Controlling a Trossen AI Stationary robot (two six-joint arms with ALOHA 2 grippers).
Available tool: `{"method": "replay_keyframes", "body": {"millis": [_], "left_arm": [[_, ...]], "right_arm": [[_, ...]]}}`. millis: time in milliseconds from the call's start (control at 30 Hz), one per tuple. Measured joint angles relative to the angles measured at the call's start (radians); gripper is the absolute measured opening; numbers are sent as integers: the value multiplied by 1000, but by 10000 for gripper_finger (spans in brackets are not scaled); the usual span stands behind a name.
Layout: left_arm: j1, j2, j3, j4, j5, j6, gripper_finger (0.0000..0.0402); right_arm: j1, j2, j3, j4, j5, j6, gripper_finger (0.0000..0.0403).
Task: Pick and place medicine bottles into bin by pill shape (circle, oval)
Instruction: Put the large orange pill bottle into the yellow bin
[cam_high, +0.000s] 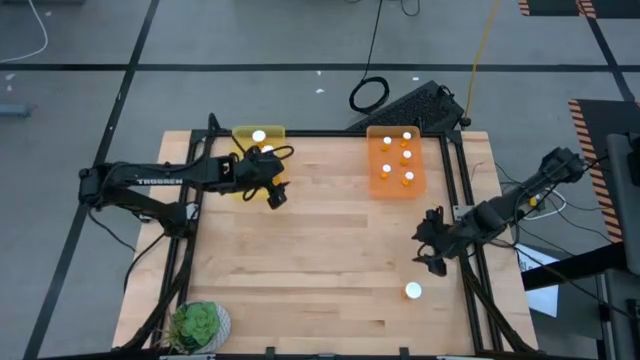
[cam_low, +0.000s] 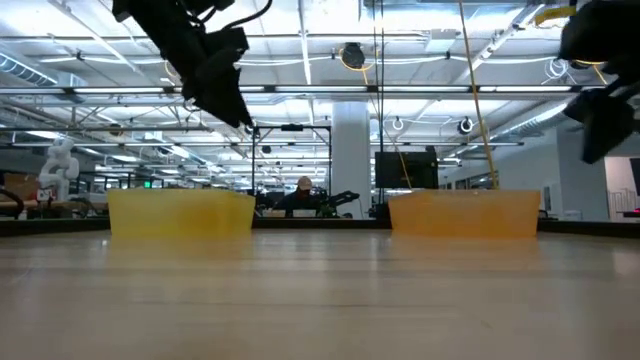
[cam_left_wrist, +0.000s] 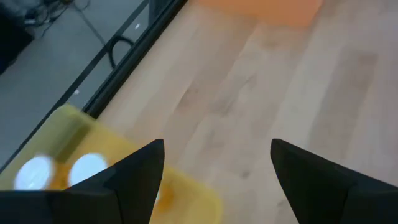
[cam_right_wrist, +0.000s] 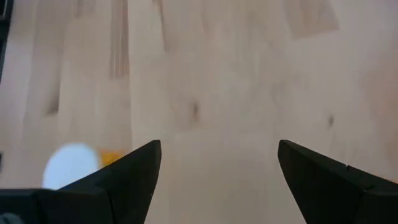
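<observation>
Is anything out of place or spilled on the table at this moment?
Nothing is spilled. One bottle is still loose on the table, outside both bins, near the open right gripper. The open left gripper is beside the yellow bin.

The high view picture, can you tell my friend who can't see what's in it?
A wooden table seen from above holds a yellow tray and an orange tray with white-capped orange pill bottles inside, and one lone pill bottle lies near the right gripper. The left gripper hangs open beside the yellow tray.
</observation>
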Motion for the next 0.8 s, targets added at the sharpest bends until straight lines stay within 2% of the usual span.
{"method": "replay_keyframes", "body": {"millis": [200,467,633,800], "left_arm": [[-81,0,0,91,0,-38,294],[-199,0,0,145,-33,-127,294],[-278,0,0,144,-94,-191,294],[-351,1,0,147,-162,-260,294]], "right_arm": [[100,-4,0,-75,-34,129,315],[219,-5,0,-144,-13,282,315],[315,21,-3,-85,45,336,315],[405,80,-78,101,57,364,315]]}}
